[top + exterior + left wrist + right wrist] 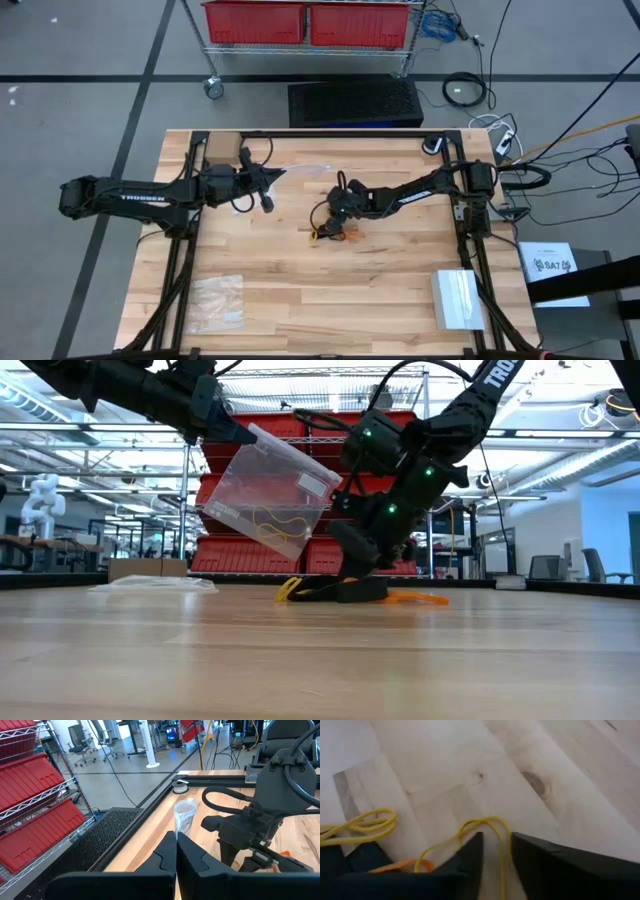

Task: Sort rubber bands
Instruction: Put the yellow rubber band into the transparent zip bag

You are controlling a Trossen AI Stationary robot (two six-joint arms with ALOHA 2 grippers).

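Observation:
A small pile of yellow, orange and black rubber bands (330, 235) lies on the wooden table near its middle; it also shows in the low view (300, 590). My right gripper (497, 852) points down into the pile, open by a narrow gap. A strand of a yellow band (495, 827) runs between its fingertips; whether they touch it, I cannot tell. My left gripper (266, 195) is shut on a clear plastic bag (270, 490), held up in the air left of the pile, with yellow bands (270, 520) inside. My left gripper pinches the clear bag's upper edge (177, 834) between its two shut fingers. The fingers come level from the table's left. The bag hangs tilted beyond and below the fingers, lifted clear of the table.
A second clear bag (217, 300) lies flat at the near left. A white box (458, 298) stands at the near right. A brown block (222, 150) and a small roll (432, 145) sit at the far edge. Bare wood lies near the front.

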